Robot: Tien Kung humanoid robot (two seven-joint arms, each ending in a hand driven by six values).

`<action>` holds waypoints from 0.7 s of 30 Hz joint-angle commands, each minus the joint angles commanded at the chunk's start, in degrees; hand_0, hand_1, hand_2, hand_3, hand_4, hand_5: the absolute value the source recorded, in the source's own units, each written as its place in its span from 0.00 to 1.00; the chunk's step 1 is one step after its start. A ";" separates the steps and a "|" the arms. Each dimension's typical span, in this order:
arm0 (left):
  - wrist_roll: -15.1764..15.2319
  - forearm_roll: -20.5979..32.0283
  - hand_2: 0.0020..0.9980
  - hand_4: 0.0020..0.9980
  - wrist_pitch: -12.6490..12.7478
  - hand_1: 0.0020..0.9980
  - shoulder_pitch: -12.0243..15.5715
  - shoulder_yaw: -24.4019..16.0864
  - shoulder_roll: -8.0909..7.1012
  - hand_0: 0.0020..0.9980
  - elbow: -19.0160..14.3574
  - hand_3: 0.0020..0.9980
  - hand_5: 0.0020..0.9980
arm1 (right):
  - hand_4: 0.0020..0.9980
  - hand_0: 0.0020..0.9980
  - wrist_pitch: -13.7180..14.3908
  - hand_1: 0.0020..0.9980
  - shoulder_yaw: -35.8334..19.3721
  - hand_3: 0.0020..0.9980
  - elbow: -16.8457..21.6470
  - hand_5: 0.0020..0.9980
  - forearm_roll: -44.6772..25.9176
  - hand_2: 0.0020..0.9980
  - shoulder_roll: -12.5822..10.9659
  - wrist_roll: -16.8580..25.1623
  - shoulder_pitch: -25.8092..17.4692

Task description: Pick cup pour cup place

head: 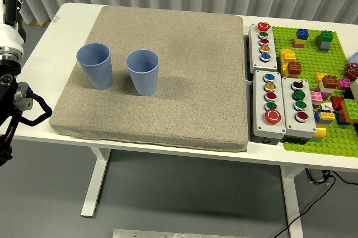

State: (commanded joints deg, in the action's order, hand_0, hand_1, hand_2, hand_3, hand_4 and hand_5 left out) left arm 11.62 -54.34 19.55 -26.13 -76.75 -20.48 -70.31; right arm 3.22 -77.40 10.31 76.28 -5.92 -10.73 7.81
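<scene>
Two light blue ribbed cups stand upright on a beige mat (184, 81). The left cup (95, 65) and the right cup (143, 71) are side by side, a small gap apart, on the mat's left half. I cannot see into either cup well enough to tell what it holds. My left arm (11, 42) rests at the picture's left edge, beside the table and well left of the cups, touching neither. Its hand is not clearly shown. My right arm is out of view.
The white table (61, 31) carries the mat. To the mat's right sit grey button boxes (274, 106) with coloured buttons. Beyond them a green baseplate (313, 59) with several toy bricks reaches the right edge.
</scene>
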 joint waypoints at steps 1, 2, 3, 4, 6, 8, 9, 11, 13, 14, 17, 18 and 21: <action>0.02 0.04 0.90 0.81 -0.03 0.84 0.02 0.00 0.00 0.88 0.02 0.93 1.00 | 0.24 0.70 0.00 0.70 0.00 0.63 0.00 0.42 -0.01 0.63 0.00 0.00 0.00; 0.02 0.04 0.90 0.81 -0.04 0.84 0.03 0.00 0.01 0.88 0.02 0.93 1.00 | 0.24 0.70 0.00 0.70 0.01 0.63 0.00 0.42 -0.02 0.63 0.00 0.00 0.00; 0.04 0.07 0.90 0.81 -0.05 0.84 0.04 0.00 0.01 0.88 0.03 0.93 1.00 | 0.24 0.70 0.00 0.70 0.01 0.63 0.00 0.42 -0.03 0.63 0.00 0.00 0.00; 0.00 0.02 0.90 0.81 -0.12 0.84 0.06 -0.02 0.02 0.88 0.04 0.93 1.00 | 0.24 0.70 0.02 0.70 -0.01 0.63 0.00 0.42 -0.05 0.63 0.01 0.01 -0.02; -0.01 0.03 0.89 0.81 -0.13 0.84 0.06 -0.03 0.02 0.88 0.04 0.92 1.00 | 0.24 0.70 0.02 0.70 -0.02 0.63 0.00 0.42 -0.04 0.63 0.01 0.01 -0.02; 0.00 -0.02 0.89 0.81 -0.20 0.84 0.04 -0.12 0.00 0.88 0.02 0.92 1.00 | 0.24 0.70 0.00 0.70 0.00 0.63 0.00 0.42 -0.02 0.63 -0.01 0.01 -0.01; 0.01 -0.03 0.89 0.81 -0.21 0.84 0.03 -0.14 0.00 0.88 0.01 0.92 1.00 | 0.24 0.70 0.00 0.70 0.00 0.63 0.00 0.42 -0.03 0.63 -0.01 0.01 -0.01; -0.03 -0.10 0.89 0.80 -0.23 0.84 0.01 -0.11 -0.01 0.88 0.01 0.92 1.00 | 0.24 0.70 0.00 0.70 -0.03 0.63 0.00 0.42 0.01 0.63 0.00 -0.01 0.00; -0.09 -0.27 0.89 0.80 -0.32 0.84 0.04 -0.09 0.01 0.88 0.11 0.92 1.00 | 0.24 0.70 -0.01 0.70 -0.09 0.63 0.00 0.42 0.11 0.63 0.02 -0.03 -0.03; -0.10 -0.31 0.89 0.80 -0.38 0.84 0.11 -0.06 0.04 0.88 0.24 0.92 1.00 | 0.24 0.70 0.00 0.70 -0.09 0.63 0.00 0.42 0.10 0.63 0.04 -0.04 -0.08; -0.01 -0.11 0.89 0.85 -0.49 0.84 0.38 -0.04 0.12 0.88 0.49 0.92 1.00 | 0.24 0.70 -0.03 0.70 -0.08 0.63 0.00 0.42 0.19 0.63 0.06 -0.07 -0.18; 0.01 -0.04 0.89 0.85 -0.64 0.84 0.64 -0.05 0.19 0.88 0.54 0.92 1.00 | 0.24 0.70 -0.03 0.70 -0.12 0.63 0.00 0.42 0.28 0.63 0.08 -0.09 -0.26; -0.02 0.01 0.89 0.85 -0.92 0.84 1.33 0.03 0.37 0.88 0.54 0.92 1.00 | 0.24 0.70 -0.05 0.70 -0.28 0.63 0.00 0.42 0.55 0.63 0.12 -0.12 -0.50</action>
State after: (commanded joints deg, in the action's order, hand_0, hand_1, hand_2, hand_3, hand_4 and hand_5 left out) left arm 11.60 -54.33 18.63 -24.81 -76.72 -20.12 -69.77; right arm 3.17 -77.67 10.31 76.83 -5.80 -10.84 7.31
